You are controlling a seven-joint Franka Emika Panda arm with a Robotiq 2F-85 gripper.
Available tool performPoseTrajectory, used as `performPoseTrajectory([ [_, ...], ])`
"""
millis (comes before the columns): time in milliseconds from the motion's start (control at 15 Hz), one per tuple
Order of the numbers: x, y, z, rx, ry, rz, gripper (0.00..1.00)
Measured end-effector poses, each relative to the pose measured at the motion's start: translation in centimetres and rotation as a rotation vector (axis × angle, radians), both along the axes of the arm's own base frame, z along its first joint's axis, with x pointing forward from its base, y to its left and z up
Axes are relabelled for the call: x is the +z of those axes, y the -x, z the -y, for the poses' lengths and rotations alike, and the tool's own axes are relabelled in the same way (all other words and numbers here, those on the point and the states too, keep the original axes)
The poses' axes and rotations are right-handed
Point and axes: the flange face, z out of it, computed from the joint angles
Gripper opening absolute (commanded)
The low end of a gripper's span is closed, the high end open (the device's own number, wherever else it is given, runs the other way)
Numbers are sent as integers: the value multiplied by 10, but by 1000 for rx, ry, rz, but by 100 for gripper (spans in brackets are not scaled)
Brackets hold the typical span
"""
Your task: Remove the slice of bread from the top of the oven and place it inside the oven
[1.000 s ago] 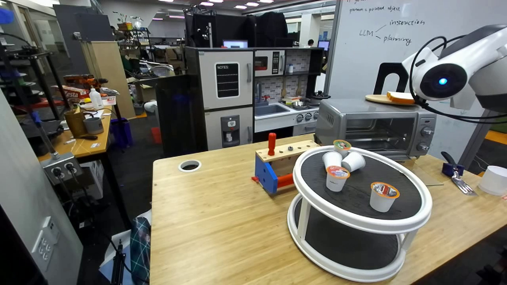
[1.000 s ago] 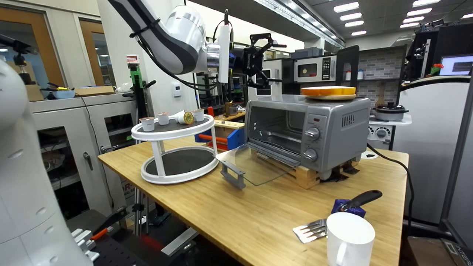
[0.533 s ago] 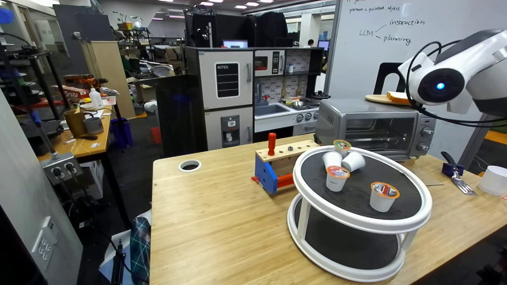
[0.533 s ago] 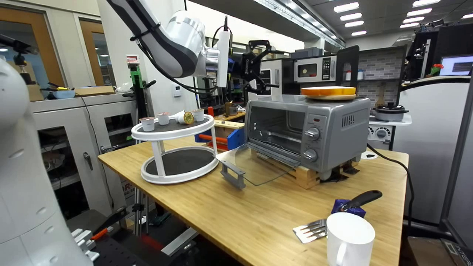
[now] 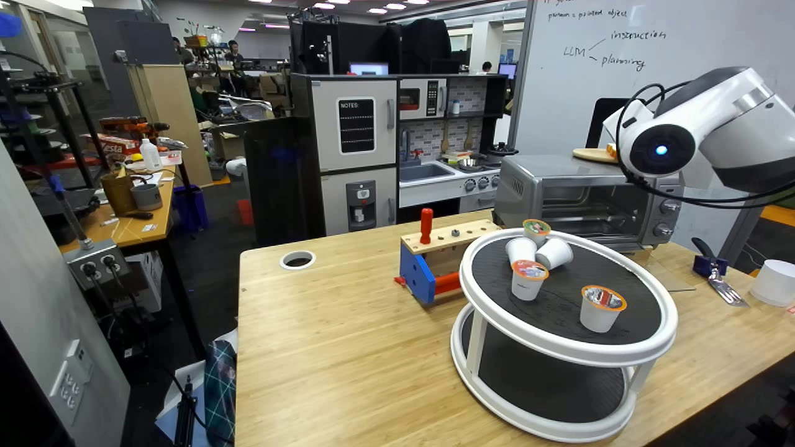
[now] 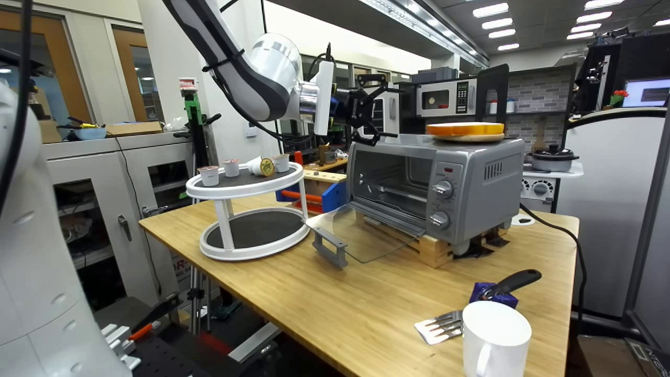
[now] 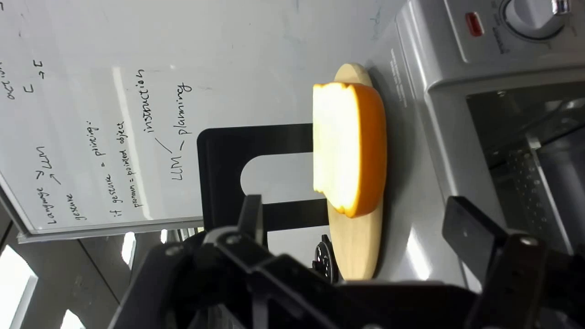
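Observation:
The slice of bread (image 6: 465, 129) is flat with an orange-brown crust and a pale face. It lies on a thin wooden board (image 6: 467, 139) on top of the silver-grey oven (image 6: 479, 178). In an exterior view the arm hides most of the bread (image 5: 612, 151). The oven's glass door (image 6: 366, 235) hangs open and low at its front. My gripper (image 6: 393, 112) is open and empty, level with the bread and apart from it, over the oven's front-left part. In the wrist view the bread (image 7: 349, 151) lies beyond the open fingers (image 7: 361, 224).
A white two-tier stand (image 6: 251, 256) with small cups stands beside the oven door. A blue, red and wooden toy bench (image 5: 422, 273) is behind it. A white mug (image 6: 496, 340) and a spatula (image 6: 510, 283) lie near the table's edge. A whiteboard (image 7: 114, 114) stands behind the oven.
My arm and gripper have moved down to about the bread's height. In an exterior view the arm has also shifted left and now covers most of the bread. The fingers stay open.

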Motion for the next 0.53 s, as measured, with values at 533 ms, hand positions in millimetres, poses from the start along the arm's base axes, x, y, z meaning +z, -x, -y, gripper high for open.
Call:
performPoseTrajectory([
  [533, -10, -14, 25, -46, 5, -7, 100],
])
